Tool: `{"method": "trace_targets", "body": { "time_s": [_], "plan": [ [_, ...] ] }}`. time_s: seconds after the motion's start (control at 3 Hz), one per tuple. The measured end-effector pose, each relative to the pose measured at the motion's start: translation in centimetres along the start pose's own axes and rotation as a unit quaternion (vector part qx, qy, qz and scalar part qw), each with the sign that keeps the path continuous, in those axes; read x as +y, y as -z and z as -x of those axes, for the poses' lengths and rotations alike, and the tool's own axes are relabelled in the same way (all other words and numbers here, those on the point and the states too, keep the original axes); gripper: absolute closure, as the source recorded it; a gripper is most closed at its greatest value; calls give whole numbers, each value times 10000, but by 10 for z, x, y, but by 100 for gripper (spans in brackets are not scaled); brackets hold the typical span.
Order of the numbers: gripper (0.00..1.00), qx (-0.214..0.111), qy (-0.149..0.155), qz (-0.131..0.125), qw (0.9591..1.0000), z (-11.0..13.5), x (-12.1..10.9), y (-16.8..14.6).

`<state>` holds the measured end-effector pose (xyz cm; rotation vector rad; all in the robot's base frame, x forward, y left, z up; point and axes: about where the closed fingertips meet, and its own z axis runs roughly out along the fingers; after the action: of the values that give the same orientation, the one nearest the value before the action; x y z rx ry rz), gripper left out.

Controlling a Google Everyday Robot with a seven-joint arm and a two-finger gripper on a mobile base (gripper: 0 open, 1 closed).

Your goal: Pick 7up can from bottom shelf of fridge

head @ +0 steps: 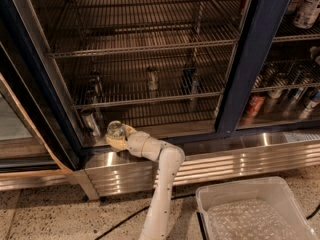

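Where the white arm reached in over the ribbed steel base (225, 159) of the fridge (249, 59), the gripper (118, 136) sat at the front left of the bottom shelf (165, 116), just above its front rail. The 7up can (116, 129) was inside the gripper. Its shiny round top pointed up and towards the camera, so its long axis ran roughly vertical; any slight lean could not be told. The cream-coloured jaws were drawn in close around the can's lower body, touching it on either side, with only the can between them. Whether the can's bottom touched the rack could not be seen. Just to the left, another silvery can (90, 122) stood upright on the same shelf, apart from the gripper. On the floor well to the right lay a clear plastic bin (260, 204).
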<state>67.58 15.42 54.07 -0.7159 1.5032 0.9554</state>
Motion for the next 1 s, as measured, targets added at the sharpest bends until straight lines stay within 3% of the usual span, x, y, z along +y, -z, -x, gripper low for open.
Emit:
{"method": "trace_targets", "body": {
  "time_s": [1.0],
  "plan": [
    [100,0,0,0,10000,0,0,0]
  ]
}}
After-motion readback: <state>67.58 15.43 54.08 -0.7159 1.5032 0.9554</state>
